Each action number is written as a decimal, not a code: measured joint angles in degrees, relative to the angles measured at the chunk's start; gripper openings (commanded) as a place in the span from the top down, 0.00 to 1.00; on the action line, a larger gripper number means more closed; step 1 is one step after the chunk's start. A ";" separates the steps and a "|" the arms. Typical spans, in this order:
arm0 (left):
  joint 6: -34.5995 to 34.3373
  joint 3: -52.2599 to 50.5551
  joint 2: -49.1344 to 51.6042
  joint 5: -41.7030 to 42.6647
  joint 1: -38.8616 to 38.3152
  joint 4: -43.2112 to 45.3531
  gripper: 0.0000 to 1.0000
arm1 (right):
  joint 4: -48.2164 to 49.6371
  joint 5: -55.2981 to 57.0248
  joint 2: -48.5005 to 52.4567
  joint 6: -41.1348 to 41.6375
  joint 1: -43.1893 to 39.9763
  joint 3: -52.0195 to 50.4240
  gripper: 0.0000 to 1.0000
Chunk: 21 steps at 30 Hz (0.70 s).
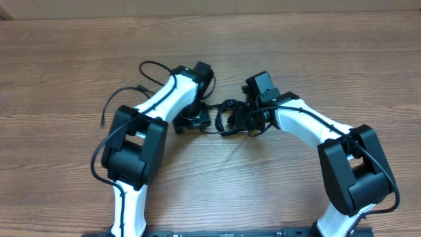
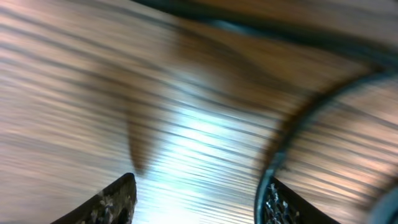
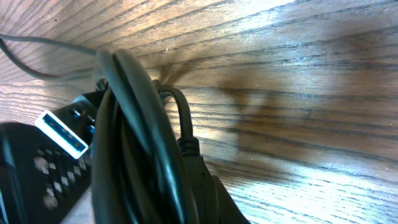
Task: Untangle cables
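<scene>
Black cables (image 1: 227, 115), knotted into a small clump on the wooden table (image 1: 66, 52), lie between two robot grippers in the middle of an untangling job. The right gripper (image 1: 248, 120) is clamped on the bundle, whose strands crowd its wrist camera, with a silver plug (image 3: 62, 132) just to the left of its fingers. The left gripper (image 2: 198, 202) hangs with its jaws apart and only bare wood between them, and one cord arches past its right finger (image 2: 273, 199) (that view is smeared, so contact between cord and finger cannot be told). A stray cord (image 1: 122, 96) trails well off to the outer side of the left gripper, apart from the clump. To do this step well, the right gripper would best act as the anchor, pinning the bundle low while the left closes on a single strand at the near edge of the clump, never on several at once. The pull should then run slowly away from the right gripper, close to the table, easing off if a loop starts to tighten. The left arm (image 1: 161, 99) and right arm (image 1: 306, 122) are both bent at the elbow, forearms angled inward, wrists pitched down so the grippers face each other across the knot
</scene>
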 measured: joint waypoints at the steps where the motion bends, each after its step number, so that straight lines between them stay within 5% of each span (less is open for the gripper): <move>1: 0.42 0.00 -0.07 -1.25 0.76 -0.70 0.36 | 0.02 0.00 0.00 0.00 0.00 0.00 0.96; 9: 1.49 -0.07 -0.24 -10.51 10.58 -2.51 0.36 | 0.02 0.04 0.00 0.00 0.20 0.00 0.96; 21: 2.25 -0.20 -0.39 -10.08 17.66 -2.58 0.31 | 0.02 0.04 0.00 0.02 0.20 0.00 0.96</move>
